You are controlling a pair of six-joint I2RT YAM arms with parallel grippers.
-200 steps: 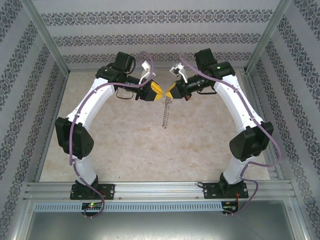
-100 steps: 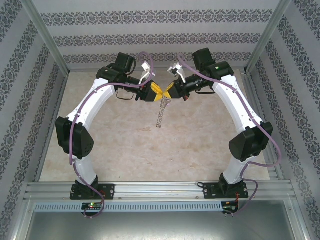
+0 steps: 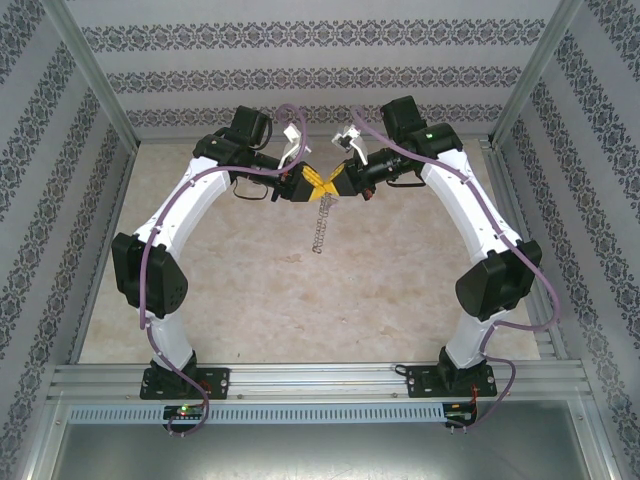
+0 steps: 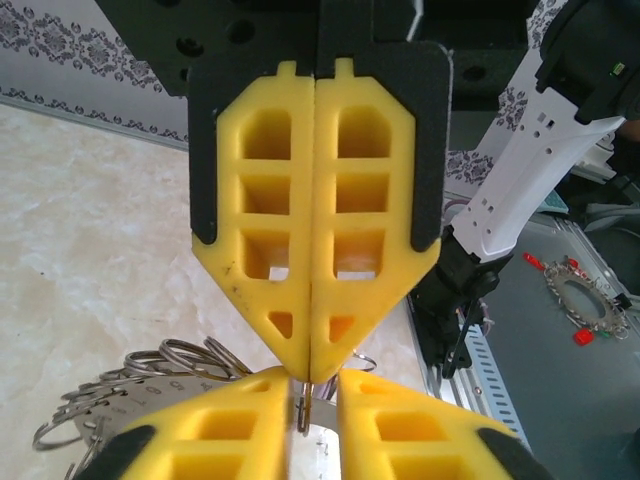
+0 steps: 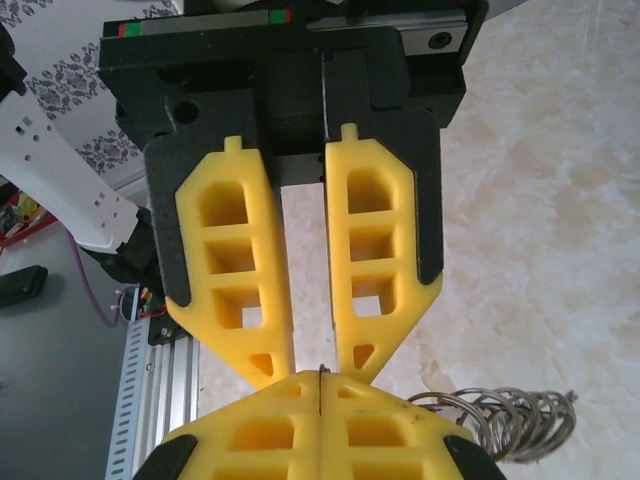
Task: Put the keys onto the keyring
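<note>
Keyring (image 3: 319,222): located at the far middle of the scene, hanging down from the spot where the two grippers meet tip to tip above the table (image 3: 230,290). From overhead it presents edge-on as a narrow silvery fringe. Its lower end hangs clear of the table.

Right gripper (image 3: 328,186): reaches in from the right. Its yellow fingers (image 4: 350,250) are pressed flat together along their whole length, with no gap. A thin metal piece (image 4: 304,408) projects from the seam at their tips. The keyring hangs from this point, so this gripper has hold of it. In the right wrist view, the silvery loops (image 5: 505,415) bunch just right of its fingers.

Left gripper (image 3: 316,184): reaches in from the left. Its fingers (image 5: 235,290) stand a narrow slot apart, and their tips touch or nearly touch the tips of the right gripper. The thin metal piece sits inside that slot. Whether the pads press on it cannot be determined. In the left wrist view, the loops (image 4: 130,375) fan out on the left, partly hidden behind its finger.

No separate key can be identified among the loops.
</note>
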